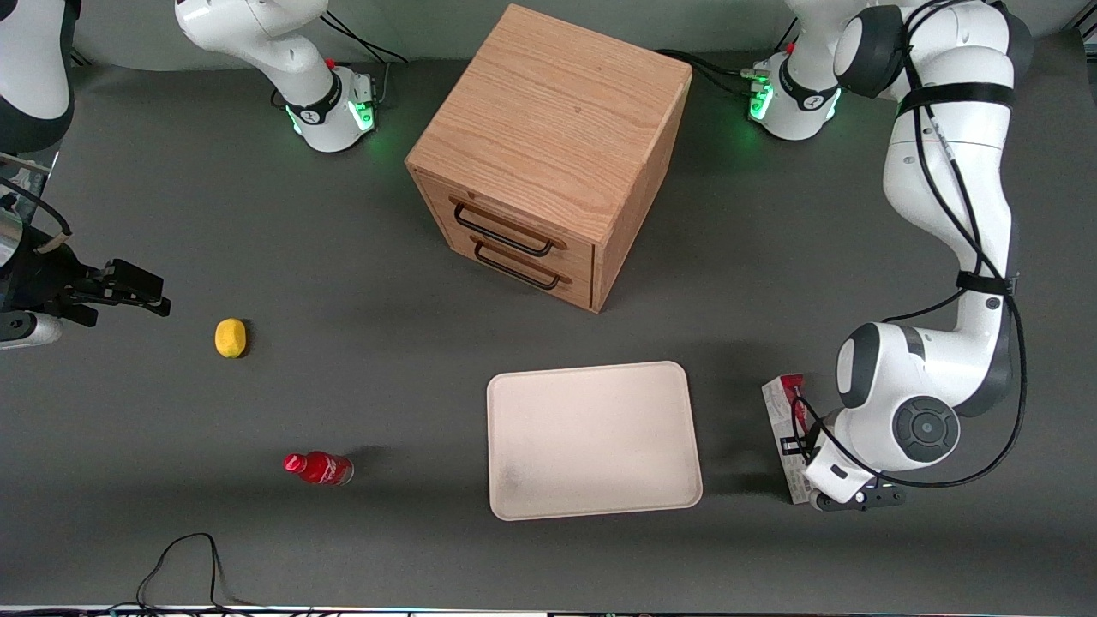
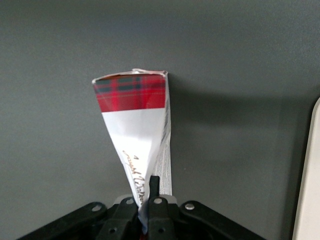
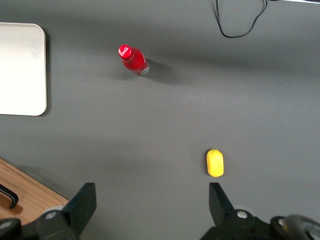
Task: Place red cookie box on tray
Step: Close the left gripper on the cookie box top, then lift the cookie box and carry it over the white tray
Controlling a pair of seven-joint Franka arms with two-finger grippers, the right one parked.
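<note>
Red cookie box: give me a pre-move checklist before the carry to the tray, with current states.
1. End effector at the red cookie box: ok, it sits at about the middle of the box's length.
2. Fingers closed on the box: ok, the wrist view shows the carton pinched between them.
3. Box off the table: cannot tell; it looks tilted in the wrist view.
4. Tray surface free: ok, nothing lies on it.
5. Path from box to tray: ok, only bare table between them.
6. Other things out of the way: ok, the red bottle, lemon and drawer cabinet stand apart from the tray.
</note>
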